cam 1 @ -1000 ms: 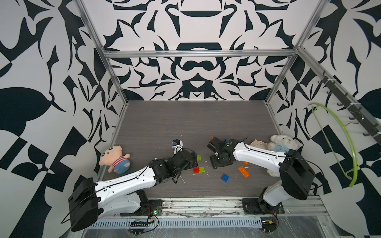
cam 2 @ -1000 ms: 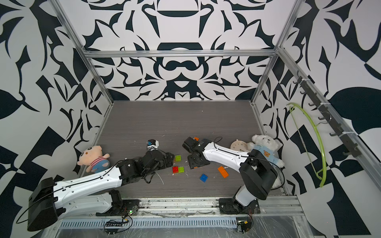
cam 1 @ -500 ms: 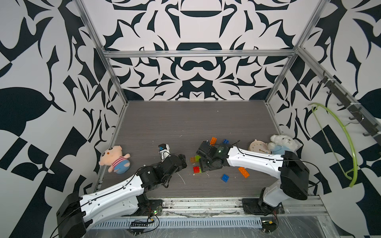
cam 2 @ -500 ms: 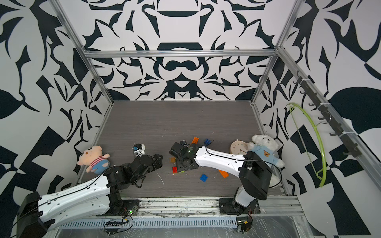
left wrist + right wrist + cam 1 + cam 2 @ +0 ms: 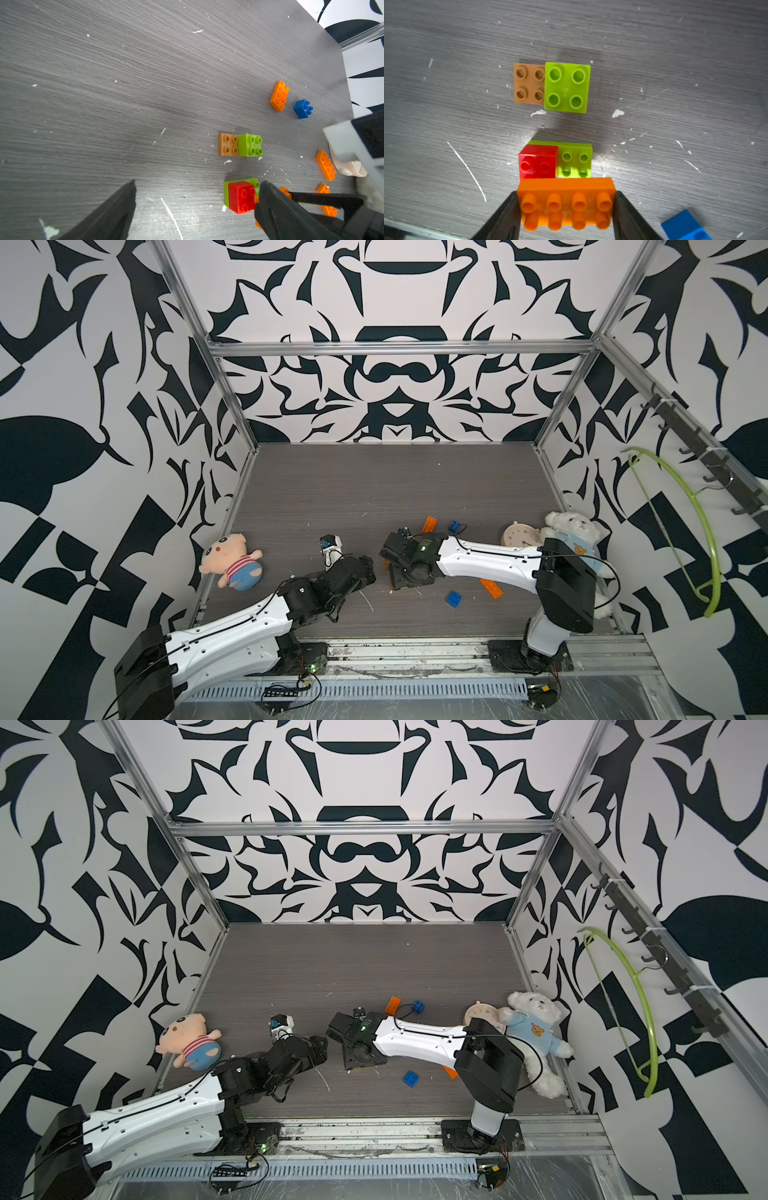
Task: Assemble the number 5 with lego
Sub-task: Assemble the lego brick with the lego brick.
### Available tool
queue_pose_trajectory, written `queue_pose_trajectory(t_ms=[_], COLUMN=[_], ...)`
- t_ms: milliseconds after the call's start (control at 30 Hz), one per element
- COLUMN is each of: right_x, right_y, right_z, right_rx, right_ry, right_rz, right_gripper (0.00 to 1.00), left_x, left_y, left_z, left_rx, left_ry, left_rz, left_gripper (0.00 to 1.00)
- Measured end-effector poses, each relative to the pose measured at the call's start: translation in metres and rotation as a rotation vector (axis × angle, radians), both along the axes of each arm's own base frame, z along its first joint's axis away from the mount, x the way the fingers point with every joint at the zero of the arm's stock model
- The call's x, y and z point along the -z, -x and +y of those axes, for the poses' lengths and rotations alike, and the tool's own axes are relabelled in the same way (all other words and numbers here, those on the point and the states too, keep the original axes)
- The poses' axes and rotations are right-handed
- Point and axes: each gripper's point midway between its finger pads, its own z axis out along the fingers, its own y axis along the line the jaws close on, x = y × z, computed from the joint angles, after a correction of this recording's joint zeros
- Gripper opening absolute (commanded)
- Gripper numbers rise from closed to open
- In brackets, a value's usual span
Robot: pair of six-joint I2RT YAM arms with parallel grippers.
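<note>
My right gripper [image 5: 565, 195] is shut on an orange oblong lego brick [image 5: 565, 204], gripping its two short ends. The brick hangs just in front of a red brick [image 5: 537, 161] stacked on a lime green plate [image 5: 575, 160]. Further off, a tan brick [image 5: 529, 86] and a lime green brick [image 5: 566, 87] lie side by side. My left gripper [image 5: 197, 185] is open and empty, one finger close beside the red brick [image 5: 242, 196]. In both top views the right gripper [image 5: 409, 576] hides these bricks.
Loose lego lies around: an orange brick [image 5: 429, 525] and a blue one [image 5: 455, 526] behind the right wrist, another blue [image 5: 454, 598] and orange [image 5: 491, 588] in front. A pink plush [image 5: 232, 562] lies left. A white teddy [image 5: 573, 535] and a clock [image 5: 519, 537] sit right.
The right arm has moved left with the orange brick, to above the red and green bricks. The left arm has drawn back to the left, still open.
</note>
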Motion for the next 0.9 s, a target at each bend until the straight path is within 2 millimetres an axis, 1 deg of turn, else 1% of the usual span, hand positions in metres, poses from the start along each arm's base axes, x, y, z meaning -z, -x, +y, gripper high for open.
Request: queue_pose_trajectory(t_ms=[200, 633, 900], right_x=[-0.001, 0.007, 0.003], right_y=[-0.001, 0.0, -0.003], right_z=[0.007, 0.007, 0.012], right_rx=[-0.005, 0.002, -0.009], right_ry=[-0.007, 0.017, 0.007], right_rz=[-0.003, 0.01, 0.001], right_gripper=[0.58, 0.56, 0.55], left_x=[0.004, 0.004, 0.006], left_y=[0.0, 0.0, 0.0], left_z=[-0.001, -0.002, -0.002], left_rx=[0.002, 0.003, 0.004], left_ry=[-0.002, 0.007, 0.005], left_rz=[0.017, 0.024, 0.028], left_gripper=[0.99, 0.99, 0.99])
